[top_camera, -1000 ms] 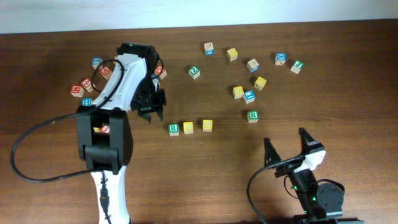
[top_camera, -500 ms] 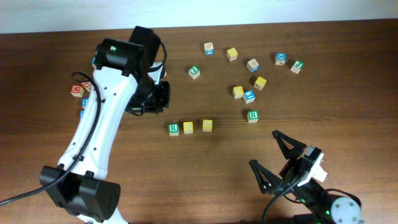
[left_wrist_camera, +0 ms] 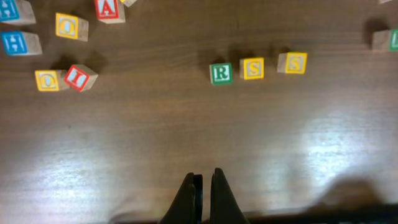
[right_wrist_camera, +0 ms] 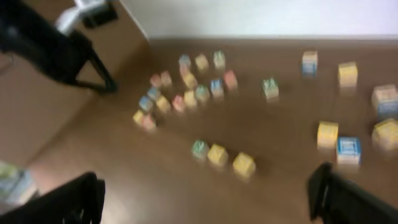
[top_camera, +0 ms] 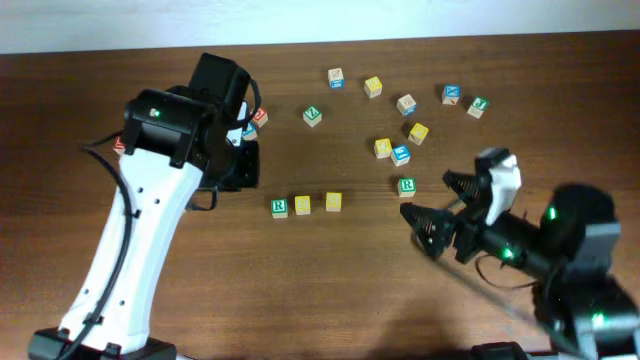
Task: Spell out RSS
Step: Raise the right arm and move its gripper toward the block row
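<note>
Three small cubes stand in a row on the table: a green R cube (top_camera: 279, 207), a yellow S cube (top_camera: 302, 205) and a second yellow S cube (top_camera: 333, 202). The left wrist view shows them as R (left_wrist_camera: 220, 73), S (left_wrist_camera: 252, 68), S (left_wrist_camera: 292, 63). The right wrist view shows them blurred, the R cube (right_wrist_camera: 199, 149) leading. My left gripper (left_wrist_camera: 203, 186) is shut and empty, raised above the table left of the row. My right gripper (top_camera: 434, 205) is open and empty, right of the row.
Several loose cubes lie at the back right, among them a second green R cube (top_camera: 406, 186) close to my right gripper. More cubes, red, blue and yellow, lie at the back left (left_wrist_camera: 81, 76), partly hidden under my left arm (top_camera: 160, 200).
My left arm has lifted and pulled back from the row. My right arm has risen from the front edge and swung toward the middle, its jaws wide apart. The three cubes have not moved.
</note>
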`<move>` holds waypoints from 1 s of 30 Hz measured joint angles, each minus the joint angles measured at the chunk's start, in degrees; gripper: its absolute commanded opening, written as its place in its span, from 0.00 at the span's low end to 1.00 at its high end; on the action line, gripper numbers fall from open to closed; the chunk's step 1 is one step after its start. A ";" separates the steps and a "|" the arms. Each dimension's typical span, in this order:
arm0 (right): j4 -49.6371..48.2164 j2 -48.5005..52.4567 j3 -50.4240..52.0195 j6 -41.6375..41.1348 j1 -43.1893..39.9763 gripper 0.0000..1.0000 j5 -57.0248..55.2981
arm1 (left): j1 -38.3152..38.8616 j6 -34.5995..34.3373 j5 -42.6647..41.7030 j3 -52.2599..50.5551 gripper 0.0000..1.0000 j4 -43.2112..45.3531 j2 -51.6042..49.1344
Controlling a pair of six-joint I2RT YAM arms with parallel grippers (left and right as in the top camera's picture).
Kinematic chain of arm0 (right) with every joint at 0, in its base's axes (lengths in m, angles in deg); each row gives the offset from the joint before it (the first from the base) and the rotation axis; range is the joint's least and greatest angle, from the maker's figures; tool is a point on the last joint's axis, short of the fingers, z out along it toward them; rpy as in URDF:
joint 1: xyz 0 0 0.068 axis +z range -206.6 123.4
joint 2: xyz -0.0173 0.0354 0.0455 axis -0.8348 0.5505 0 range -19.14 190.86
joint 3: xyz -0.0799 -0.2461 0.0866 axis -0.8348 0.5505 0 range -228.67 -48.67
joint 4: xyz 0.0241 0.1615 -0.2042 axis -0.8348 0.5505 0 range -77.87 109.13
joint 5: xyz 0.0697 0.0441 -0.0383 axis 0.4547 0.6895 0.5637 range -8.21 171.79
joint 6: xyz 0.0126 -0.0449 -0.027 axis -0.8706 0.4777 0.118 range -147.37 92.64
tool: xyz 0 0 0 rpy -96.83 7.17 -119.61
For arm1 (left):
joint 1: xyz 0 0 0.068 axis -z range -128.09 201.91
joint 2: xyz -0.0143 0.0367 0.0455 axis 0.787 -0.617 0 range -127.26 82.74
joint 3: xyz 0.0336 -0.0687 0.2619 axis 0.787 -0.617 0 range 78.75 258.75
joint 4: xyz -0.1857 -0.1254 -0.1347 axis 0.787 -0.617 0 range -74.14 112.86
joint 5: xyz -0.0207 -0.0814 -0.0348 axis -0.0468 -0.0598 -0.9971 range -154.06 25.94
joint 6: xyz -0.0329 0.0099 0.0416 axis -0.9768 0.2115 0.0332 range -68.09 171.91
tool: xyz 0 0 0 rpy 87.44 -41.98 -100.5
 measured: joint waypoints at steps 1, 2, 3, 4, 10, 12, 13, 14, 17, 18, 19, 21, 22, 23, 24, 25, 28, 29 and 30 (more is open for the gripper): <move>3.28 2.86 -3.02 0.28 0.00 0.98 -0.81 | 0.00 -0.48 0.17 -1.62 0.00 1.73 0.00; 7.45 5.55 -5.70 0.59 0.00 0.98 -1.60 | 0.00 -1.01 0.37 -3.15 0.00 4.02 -0.02; 9.92 7.96 -7.56 0.81 0.00 0.98 -2.19 | 0.00 -1.29 0.39 -4.50 0.00 6.56 -0.02; 10.56 10.49 -8.74 0.85 0.00 0.98 -2.56 | 0.00 -1.51 0.39 -6.43 0.01 9.44 -0.20; 5.68 19.45 -9.27 0.74 0.00 0.98 11.63 | 0.00 -2.12 0.44 -14.86 0.05 19.12 -0.66; 5.60 22.71 -9.49 0.00 1.07 0.98 12.74 | 0.00 -2.38 0.44 -15.06 0.06 19.41 -0.66; 5.99 24.59 -9.51 -0.74 2.84 0.98 10.64 | 0.00 -2.43 0.46 -15.06 0.11 19.50 -0.66; 6.25 26.27 -9.51 -1.40 5.42 0.98 7.43 | 0.00 -2.60 0.46 -15.06 0.21 19.54 -0.66; 6.29 30.86 -9.68 -5.33 13.60 0.98 -4.24 | 0.00 -3.06 0.61 -15.06 0.39 19.61 -0.66; 7.17 33.16 -10.43 -6.67 15.85 0.98 -7.23 | 0.00 -2.99 0.63 -15.06 0.45 19.61 -0.66; 8.83 35.85 -12.22 -7.43 17.27 0.98 -9.14 | 0.00 -2.99 0.61 -15.08 0.56 19.61 -0.66; 14.43 41.77 -17.86 -8.61 18.69 0.98 -12.31 | 0.00 -3.23 0.57 -15.10 0.66 19.63 -0.66; 16.44 45.66 -22.67 -9.07 18.91 0.98 -14.64 | 0.00 -3.08 0.68 -15.10 0.68 19.61 -0.66; 17.62 47.56 -25.57 -9.35 18.93 0.98 -15.61 | 0.00 -3.08 0.76 -15.15 0.76 19.58 -0.66; 16.98 48.63 -27.21 -9.53 18.93 0.98 -16.26 | 0.00 -3.08 0.79 -15.15 0.80 19.65 -0.66; 15.02 49.51 -28.68 -9.79 18.93 0.99 -16.74 | 0.00 -2.95 0.81 -15.15 0.99 19.61 -0.66; 13.29 49.57 -29.16 -9.99 18.93 0.98 -17.22 | 0.00 -3.04 0.81 -15.15 0.99 19.61 -0.66; 12.72 49.59 -29.16 -9.97 18.93 0.98 -17.51 | 0.00 -3.02 0.81 -15.15 0.99 19.58 -0.66; 11.96 49.62 -29.16 -9.99 18.93 0.98 -17.84 | 0.00 -3.02 0.81 -15.15 1.00 19.61 -0.66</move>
